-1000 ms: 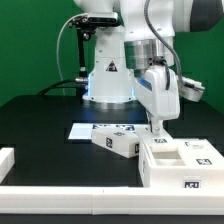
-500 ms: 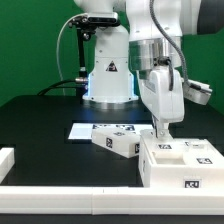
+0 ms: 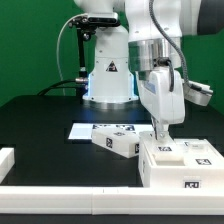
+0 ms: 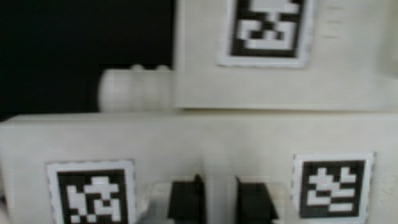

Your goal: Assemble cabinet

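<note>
A black surface (image 3: 40, 125) lies before a green wall (image 3: 30, 40), with a white rail (image 3: 60, 190) along its front edge. The cabinet (image 3: 185, 160) sits on the exterior view's right, a smaller white piece (image 3: 118, 143) just beside it, near the marker board (image 3: 82, 131). The claw (image 3: 160, 136) is down at the cabinet's top edge. Its fingers (image 4: 187, 198) stand close together, and I cannot tell whether they pinch anything.

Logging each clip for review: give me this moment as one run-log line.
stage: cabinet assembly | arm: down over box body | jaws: at its top edge, grip unclear | small piece: lying beside box
</note>
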### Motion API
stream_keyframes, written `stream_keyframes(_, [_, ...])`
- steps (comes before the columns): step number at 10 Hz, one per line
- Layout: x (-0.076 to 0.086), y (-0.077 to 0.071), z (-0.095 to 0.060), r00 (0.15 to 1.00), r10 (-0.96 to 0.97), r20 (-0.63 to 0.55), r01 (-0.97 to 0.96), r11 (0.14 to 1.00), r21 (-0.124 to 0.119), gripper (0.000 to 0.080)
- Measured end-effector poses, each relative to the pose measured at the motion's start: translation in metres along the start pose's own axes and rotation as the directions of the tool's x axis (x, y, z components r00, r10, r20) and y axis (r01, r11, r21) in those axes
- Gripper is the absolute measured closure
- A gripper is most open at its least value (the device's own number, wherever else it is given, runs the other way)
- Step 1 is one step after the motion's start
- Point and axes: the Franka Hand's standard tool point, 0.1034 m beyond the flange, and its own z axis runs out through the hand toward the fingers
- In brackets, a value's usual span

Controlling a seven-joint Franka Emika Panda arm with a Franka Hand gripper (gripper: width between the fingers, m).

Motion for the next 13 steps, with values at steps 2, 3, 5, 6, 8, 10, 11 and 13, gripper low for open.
stream_keyframes(2, [-0.001,-0.027,0.003,1.0,0.007,-0.002,-0.007,1.0,0.023,0.0734])
stream_keyframes(3, [-0.001,-0.027,0.004,1.0,0.031,0.001,-0.031,0.999,0.008,0.0732])
stream_keyframes(5, [-0.001,-0.027,0.004,0.999,0.039,-0.001,-0.039,0.999,0.003,0.0732])
stream_keyframes(6, [-0.001,-0.027,0.004,0.999,0.037,-0.001,-0.037,0.999,0.003,0.0732])
stream_keyframes(8, [-0.001,-0.027,0.004,0.999,0.034,-0.002,-0.034,0.999,0.003,0.0732])
stream_keyframes(10, [-0.001,-0.03,-0.005,1.0,0.014,0.007,-0.014,1.0,0.012,0.052])
stream_keyframes(11, [-0.004,-0.03,-0.016,1.0,0.005,0.02,-0.005,1.0,0.013,0.0337])
stream_keyframes(13, [-0.007,-0.024,-0.021,1.0,0.002,0.028,-0.002,1.0,0.004,0.0202])
